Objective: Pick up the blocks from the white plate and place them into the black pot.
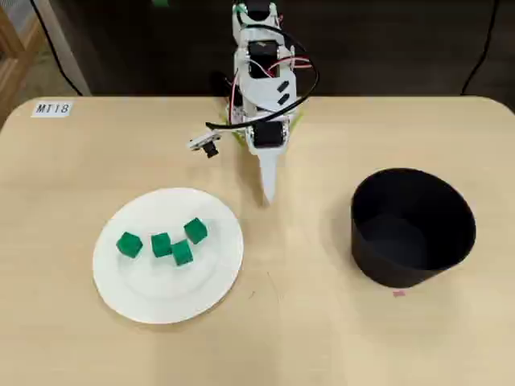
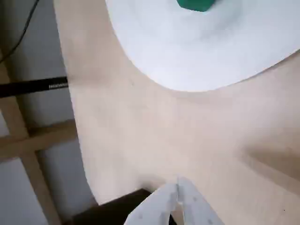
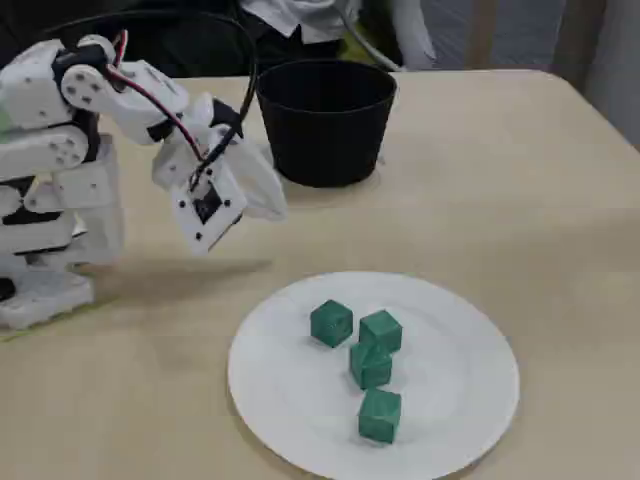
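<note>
Several small green blocks [image 1: 161, 244] lie close together on the white plate [image 1: 161, 293], at the left in the overhead view. The black pot [image 1: 406, 272] stands at the right, and its inside looks empty. My white gripper [image 1: 269, 195] hangs between them, above bare table, shut with nothing held. In the fixed view the gripper [image 3: 270, 205] is above and left of the plate [image 3: 460, 370] and the blocks [image 3: 370, 364], with the pot [image 3: 325, 145] behind it. The wrist view shows the closed gripper [image 2: 177, 191], the plate [image 2: 211, 51] ahead and one block [image 2: 197, 3] at the top edge.
The arm's base [image 1: 257, 48] sits at the table's far edge in the overhead view. A small label [image 1: 53, 108] lies at the far left corner. The table's rounded edge [image 2: 79, 140] runs down the left of the wrist view.
</note>
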### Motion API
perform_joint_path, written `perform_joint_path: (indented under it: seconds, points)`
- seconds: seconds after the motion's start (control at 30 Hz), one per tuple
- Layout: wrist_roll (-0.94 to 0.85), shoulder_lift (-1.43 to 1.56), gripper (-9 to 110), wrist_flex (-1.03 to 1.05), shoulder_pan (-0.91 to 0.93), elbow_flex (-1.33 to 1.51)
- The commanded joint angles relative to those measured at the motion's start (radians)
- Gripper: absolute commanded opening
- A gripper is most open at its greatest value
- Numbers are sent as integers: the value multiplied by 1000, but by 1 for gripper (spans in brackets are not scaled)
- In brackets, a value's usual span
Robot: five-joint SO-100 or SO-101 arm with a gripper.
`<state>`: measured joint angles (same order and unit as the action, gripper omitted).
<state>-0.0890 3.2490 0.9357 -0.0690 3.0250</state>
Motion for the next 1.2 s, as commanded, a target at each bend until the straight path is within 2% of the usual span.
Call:
perform_joint_path:
  seconds: [0.0,0.4,0.6,0.87,1.07,1.17]
  points:
    - [3,5,-2,-67,109,-66]
    - [-34,5,-2,-37,100,-80]
    - [-38,-38,-2,15,124,-258]
    - [-97,-713,-2,147,199,-808]
    - [-107,-1299,-2,517,405,-1410]
    - [-98,-1430,-2,578,499,-1532]
